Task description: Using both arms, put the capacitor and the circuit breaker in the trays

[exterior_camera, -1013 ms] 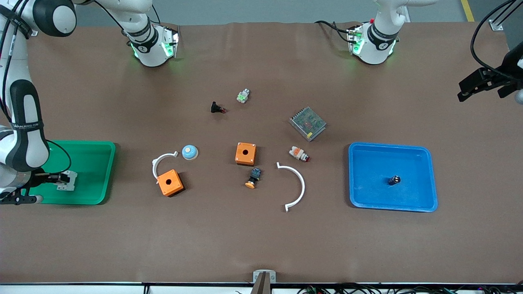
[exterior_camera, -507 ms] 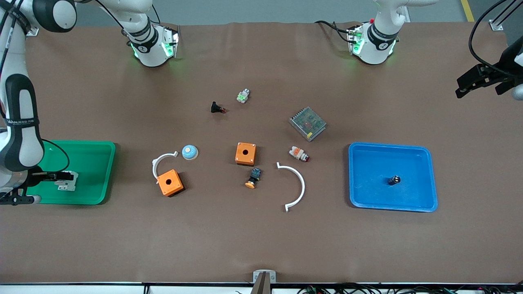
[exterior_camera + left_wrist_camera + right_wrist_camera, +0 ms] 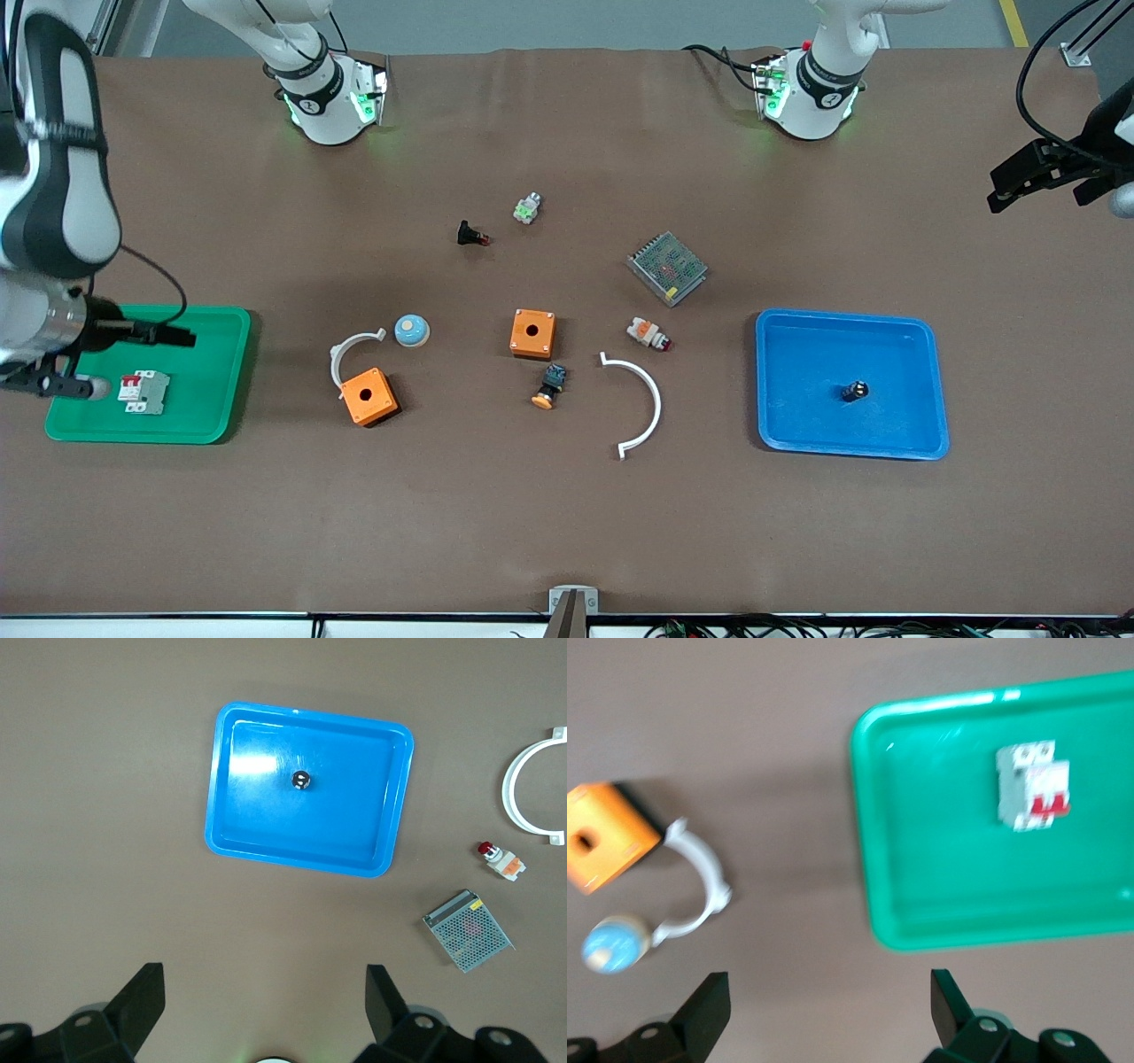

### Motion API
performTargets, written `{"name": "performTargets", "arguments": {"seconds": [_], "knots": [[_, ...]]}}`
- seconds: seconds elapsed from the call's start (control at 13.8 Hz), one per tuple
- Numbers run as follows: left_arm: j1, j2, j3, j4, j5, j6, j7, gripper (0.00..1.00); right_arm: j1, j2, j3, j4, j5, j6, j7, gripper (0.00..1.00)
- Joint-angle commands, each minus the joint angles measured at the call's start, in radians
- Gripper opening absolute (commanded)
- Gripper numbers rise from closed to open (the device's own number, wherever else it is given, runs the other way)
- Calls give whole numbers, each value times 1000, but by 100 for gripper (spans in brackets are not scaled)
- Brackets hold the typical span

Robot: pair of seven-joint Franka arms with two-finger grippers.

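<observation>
The circuit breaker point(image 3: 144, 392), a white-grey block with red levers, lies in the green tray point(image 3: 208, 372) at the right arm's end of the table. It also shows in the right wrist view point(image 3: 1034, 786). My right gripper point(image 3: 173, 336) is open and empty, up in the air over the green tray; its own view shows it point(image 3: 828, 992) open. The capacitor point(image 3: 854, 390), a tiny black cylinder, sits in the blue tray point(image 3: 797, 425) and shows in the left wrist view point(image 3: 301, 779). My left gripper point(image 3: 1019, 182) is open and empty point(image 3: 266, 988), high over the left arm's end of the table.
Between the trays lie two orange boxes point(image 3: 532, 333) point(image 3: 368, 396), two white arcs point(image 3: 651, 399) point(image 3: 341, 354), a blue dome point(image 3: 412, 330), a mesh metal box point(image 3: 667, 268), a white part with an orange-red end point(image 3: 648, 334), an orange-tipped button point(image 3: 549, 386) and a black part with a red tip point(image 3: 469, 235).
My right gripper has let go of the circuit breaker and risen from low in the green tray; the breaker now lies free there. The left gripper has barely moved.
</observation>
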Motion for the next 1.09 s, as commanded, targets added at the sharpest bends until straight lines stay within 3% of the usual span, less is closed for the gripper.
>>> {"name": "performTargets", "arguments": {"seconds": [0.0, 0.36, 0.72, 1.01], "knots": [[4, -11, 5, -6, -21, -5, 26, 100, 20, -185, -5, -104, 15, -68, 17, 100], [-2, -5, 5, 9, -16, -5, 29, 100, 48, -232, -5, 62, 9, -246, 71, 100], [1, -3, 5, 9, -19, -5, 29, 100, 37, -200, -10, 231, 1, -256, 69, 100], [2, -5, 5, 11, -19, -5, 31, 100, 35, -193, -13, 268, 7, -247, 81, 100]]}}
